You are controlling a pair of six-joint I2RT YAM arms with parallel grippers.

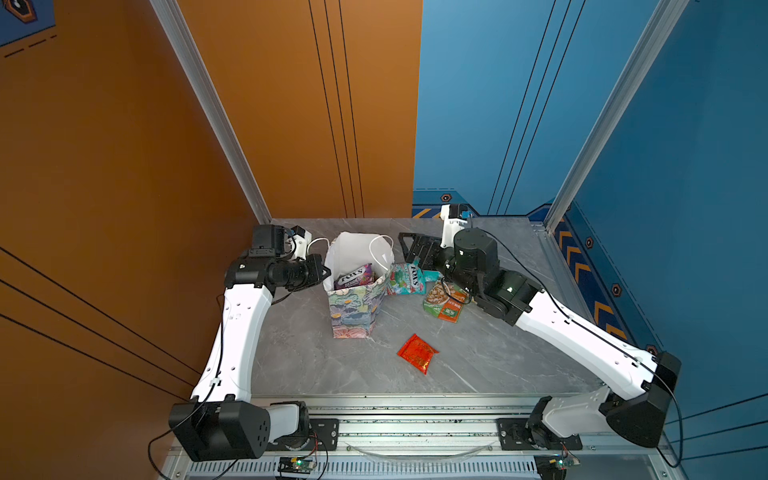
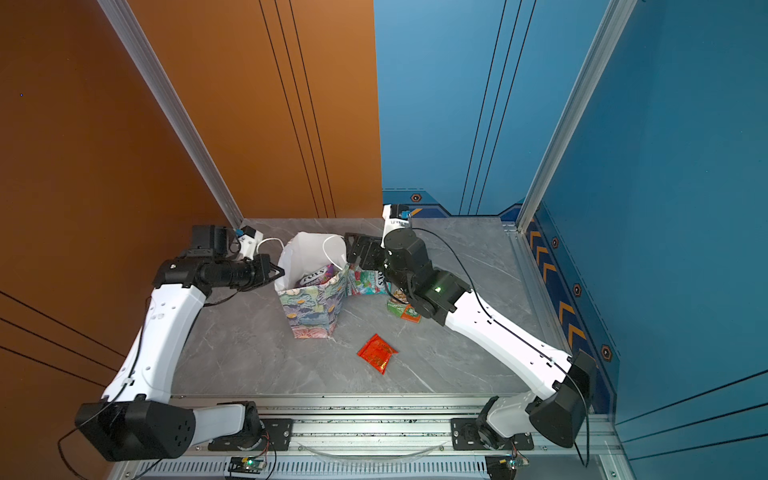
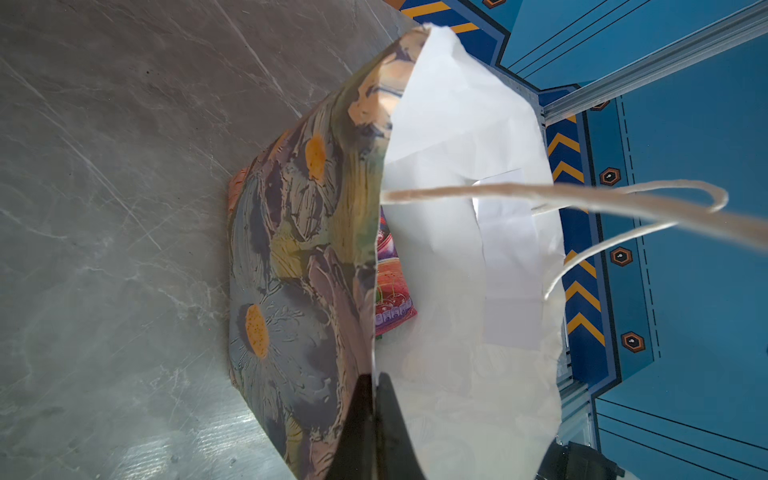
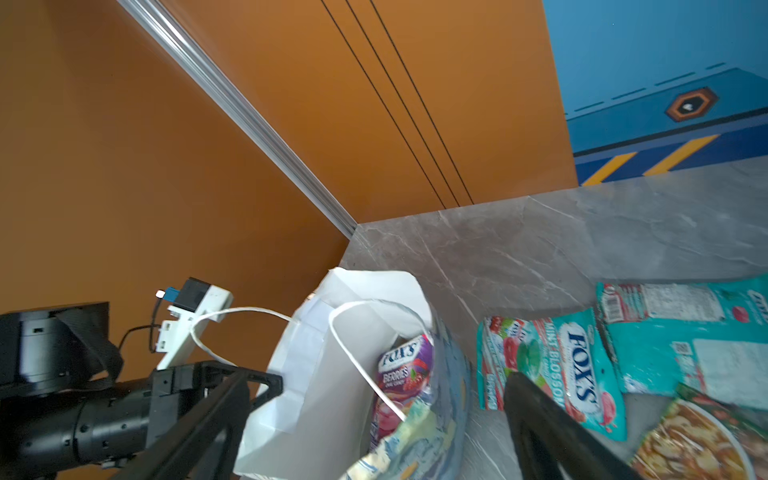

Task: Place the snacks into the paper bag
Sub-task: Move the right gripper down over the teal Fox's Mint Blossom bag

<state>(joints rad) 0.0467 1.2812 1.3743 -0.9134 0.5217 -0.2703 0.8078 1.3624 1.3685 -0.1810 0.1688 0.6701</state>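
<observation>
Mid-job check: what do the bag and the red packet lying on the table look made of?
The paper bag looks like matte paper: creased white inside, printed flowers outside. The red packet is probably foil or plastic film: glossy, with bright glints and wrinkles.

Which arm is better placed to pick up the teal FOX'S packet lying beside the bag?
The right. The right gripper is open, empty and close to the teal FOX'S packet. The left gripper is shut on the rim of the paper bag, on the side away from the packet.
</observation>
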